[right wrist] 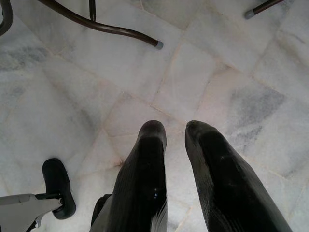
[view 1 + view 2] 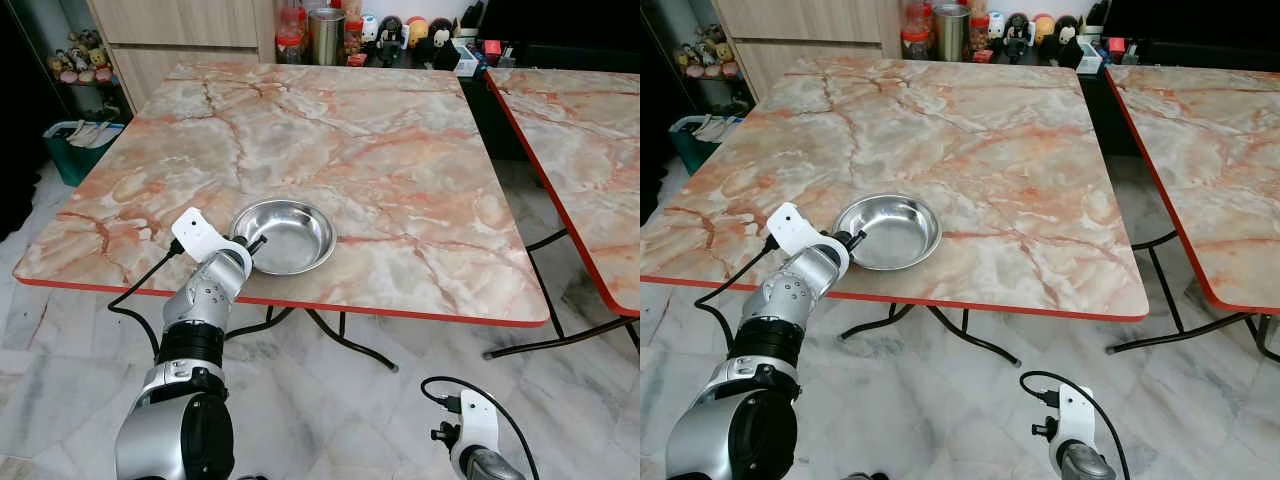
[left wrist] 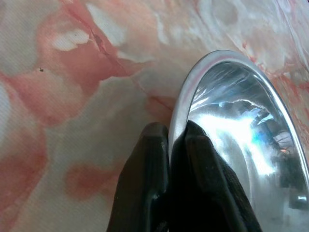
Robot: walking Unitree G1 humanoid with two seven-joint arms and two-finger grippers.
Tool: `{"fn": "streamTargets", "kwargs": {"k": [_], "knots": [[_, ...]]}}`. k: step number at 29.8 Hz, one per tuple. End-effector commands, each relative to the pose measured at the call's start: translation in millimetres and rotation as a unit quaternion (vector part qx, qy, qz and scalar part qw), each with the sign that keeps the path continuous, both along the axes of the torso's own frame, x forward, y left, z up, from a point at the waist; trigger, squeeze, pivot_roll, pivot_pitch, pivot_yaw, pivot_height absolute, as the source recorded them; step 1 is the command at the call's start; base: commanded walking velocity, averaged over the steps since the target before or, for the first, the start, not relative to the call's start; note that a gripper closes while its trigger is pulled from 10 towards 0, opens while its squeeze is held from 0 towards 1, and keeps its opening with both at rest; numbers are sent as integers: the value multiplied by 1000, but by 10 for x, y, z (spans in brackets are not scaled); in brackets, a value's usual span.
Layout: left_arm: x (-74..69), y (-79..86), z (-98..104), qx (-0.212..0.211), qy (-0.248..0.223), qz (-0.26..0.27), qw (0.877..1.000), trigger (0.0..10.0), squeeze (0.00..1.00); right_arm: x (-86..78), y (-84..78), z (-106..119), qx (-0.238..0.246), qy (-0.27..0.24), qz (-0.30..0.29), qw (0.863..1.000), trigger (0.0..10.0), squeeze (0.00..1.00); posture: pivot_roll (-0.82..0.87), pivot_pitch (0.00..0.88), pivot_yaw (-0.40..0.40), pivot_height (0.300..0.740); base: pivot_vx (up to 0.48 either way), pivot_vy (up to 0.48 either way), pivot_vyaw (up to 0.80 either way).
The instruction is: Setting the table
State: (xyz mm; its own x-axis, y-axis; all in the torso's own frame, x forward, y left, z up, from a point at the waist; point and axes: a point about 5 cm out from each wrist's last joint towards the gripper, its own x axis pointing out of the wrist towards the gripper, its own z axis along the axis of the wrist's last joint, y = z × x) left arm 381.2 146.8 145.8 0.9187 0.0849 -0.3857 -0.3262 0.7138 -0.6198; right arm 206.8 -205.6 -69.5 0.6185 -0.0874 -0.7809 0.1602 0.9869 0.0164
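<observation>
left arm: reaching forward over near table edge, wrist level with tabletop. left gripper [image 3: 169, 140]: fingers pinched on near-left rim of steel bowl [image 2: 290, 235], one inside, one outside. bowl: shiny, shallow, seemingly empty, upright on marble table [image 2: 400, 150] near front edge. right gripper [image 1: 176, 133]: hanging low over floor tiles, fingers slightly apart, holding nothing.
</observation>
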Motion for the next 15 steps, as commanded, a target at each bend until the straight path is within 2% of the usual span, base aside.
{"fn": "streamTargets", "kwargs": {"k": [1,5,6,15], "knots": [[-19,3,-37,7,11,-2,1000,10000,576,-32,-2,-19,0,8,0,1000,10000,0,37,96,-13,736,0,0,0],[-19,3,-37,7,11,-2,1000,10000,576,-32,-3,-19,0,8,0,1000,10000,0,37,96,-13,736,0,0,0],[-19,1,-35,8,11,-3,1000,10000,1000,-31,-5,-18,0,8,0,1000,10000,0,38,95,-15,736,0,0,0],[-23,17,-26,17,14,-4,1000,10000,1000,-29,-4,-17,0,8,0,1000,10000,0,41,96,-15,736,0,0,0]]}}
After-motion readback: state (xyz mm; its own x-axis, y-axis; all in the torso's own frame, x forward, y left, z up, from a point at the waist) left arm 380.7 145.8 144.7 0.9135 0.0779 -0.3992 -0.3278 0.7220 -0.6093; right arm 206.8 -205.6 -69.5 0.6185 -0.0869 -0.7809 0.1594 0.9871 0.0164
